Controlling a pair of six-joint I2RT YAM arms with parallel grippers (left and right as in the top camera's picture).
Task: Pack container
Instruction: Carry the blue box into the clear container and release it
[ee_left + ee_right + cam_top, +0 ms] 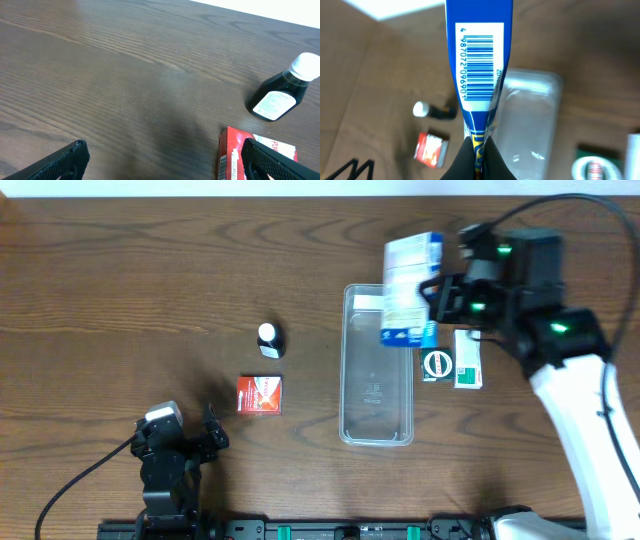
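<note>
While the right pincer [479,156] was clamped shut on the crimped edge of a blue and white packet [479,55], its two dark fingers [465,162] pressed together with only the packet's seam between them, the packet hung edge-on to the wrist camera with its barcode facing the lens. Seen from overhead, the packet overlapped the far right corner of the container [378,370]; how high above it the packet was held could not be told. The right arm [575,395] reached in from the near right side of the desk [120,280], its white forearm angled up toward the far edge and its black wrist bent leftward toward the container. The container lay flat on the desk right of centre, long side running away from the robot, with nothing visible inside it. Just beside its right wall sat a small dark green box with a round white logo, touching a green and white box [467,360]. Left of the container and apart from it were a red box [259,394] and, a little farther back, a dark bottle [270,340] with a white cap, standing upright. The left pincer [208,432] rested low at the near left, fingers spread wide and holding nothing, pointing toward the far edge, with the left arm [160,475] folded back close to its base.
</note>
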